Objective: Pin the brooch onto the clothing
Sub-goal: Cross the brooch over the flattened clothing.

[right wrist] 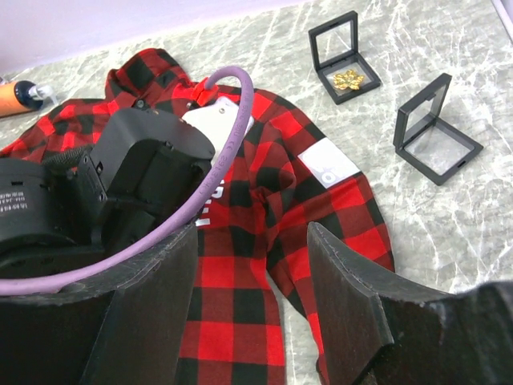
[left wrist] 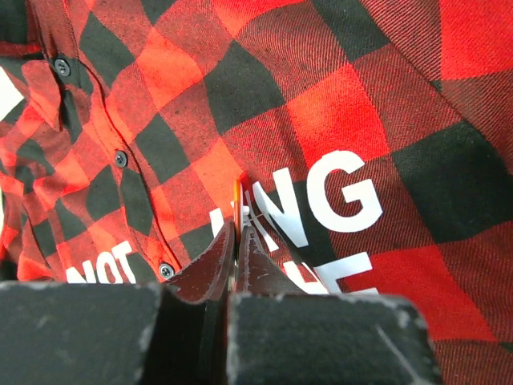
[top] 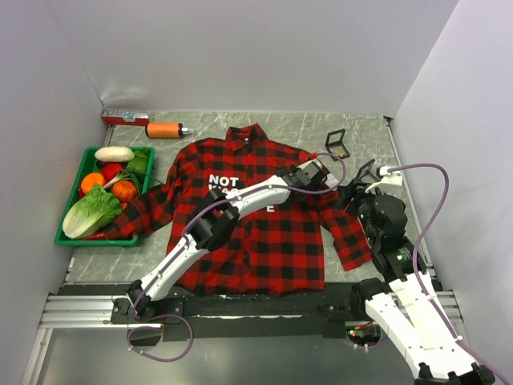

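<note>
**Inspector:** State of the left gripper [left wrist: 235, 234]?

**Examiner:** Closed to a hairline on a thin orange-gold sliver [left wrist: 237, 195], seen edge-on only. Judged to be the brooch; shape not confirmable from this angle.

**Inspector:** Position?

**Examiner:** Poised over the red-and-black plaid button-up shirt [left wrist: 361, 88], tips right at the white block lettering [left wrist: 337, 192], on the side nearer the row of dark buttons [left wrist: 120, 158]. Contact with the cloth not determinable.

**Inspector:** Long axis of the sliver?

**Examiner:** In line with the fingers, pointing out onto the lettering. Cloth directly ahead of and beneath the tips. By estimate, only a short push needed, straight along that axis.

**Inspector:** Right gripper [right wrist: 252, 233]?

**Examiner:** Partly open, holding nothing. Stationed off the sleeve side of the lettering, clearly farther from it than the left. Free to steady the fabric if wanted.

**Inspector:** Beyond the sleeve from the lettering?

**Examiner:** Two open black display boxes on the marbled grey table [right wrist: 449, 48]: the farther box [right wrist: 325, 52] with a gold leaf-shaped piece [right wrist: 348, 78] inside, the nearer box [right wrist: 437, 144] bare.

**Inspector:** Risk?

**Examiner:** Loose cloth bunching ahead of the pin rather than taking it.
</note>
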{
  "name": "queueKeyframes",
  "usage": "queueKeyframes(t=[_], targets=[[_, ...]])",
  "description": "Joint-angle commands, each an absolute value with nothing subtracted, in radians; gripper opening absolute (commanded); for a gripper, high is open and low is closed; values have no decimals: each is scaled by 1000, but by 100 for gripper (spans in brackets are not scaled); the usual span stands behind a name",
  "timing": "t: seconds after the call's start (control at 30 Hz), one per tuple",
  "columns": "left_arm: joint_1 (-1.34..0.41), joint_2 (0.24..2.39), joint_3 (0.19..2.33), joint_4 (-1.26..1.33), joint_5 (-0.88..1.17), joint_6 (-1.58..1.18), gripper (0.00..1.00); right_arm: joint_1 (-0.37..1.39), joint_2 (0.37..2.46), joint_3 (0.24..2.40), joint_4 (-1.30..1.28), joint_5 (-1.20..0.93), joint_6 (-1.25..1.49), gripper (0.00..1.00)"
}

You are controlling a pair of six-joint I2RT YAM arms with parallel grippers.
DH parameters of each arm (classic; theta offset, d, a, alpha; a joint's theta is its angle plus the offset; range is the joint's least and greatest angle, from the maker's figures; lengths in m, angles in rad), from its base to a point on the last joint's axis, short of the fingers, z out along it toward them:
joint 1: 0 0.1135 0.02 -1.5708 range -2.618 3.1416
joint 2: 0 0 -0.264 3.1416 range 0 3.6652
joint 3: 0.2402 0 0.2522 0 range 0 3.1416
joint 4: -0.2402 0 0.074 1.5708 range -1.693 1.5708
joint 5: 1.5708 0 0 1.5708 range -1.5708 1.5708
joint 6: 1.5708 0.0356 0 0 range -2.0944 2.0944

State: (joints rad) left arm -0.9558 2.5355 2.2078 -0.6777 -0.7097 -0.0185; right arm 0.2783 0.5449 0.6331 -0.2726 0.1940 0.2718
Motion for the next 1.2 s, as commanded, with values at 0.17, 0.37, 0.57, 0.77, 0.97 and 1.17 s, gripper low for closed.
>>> queueKeyframes(t=[0.17,0.37,0.57,0.77,0.97,1.17], targets=[[-988,2585,2243,-713,-735,38,1,270,529,623,-233,183,281,64],[-1006,2597,2255,-703,-733,66,1,270,537,617,-230,179,281,64],[-1012,2594,2272,-683,-692,58,1,268,538,614,-225,169,285,64],[-1014,2565,2280,-635,-634,38,1,268,545,612,-225,169,287,64],[-1014,2551,2287,-609,-598,37,1,267,551,612,-226,164,288,64],[-1014,2502,2238,-572,-549,6,1,267,560,611,-224,155,290,64]])
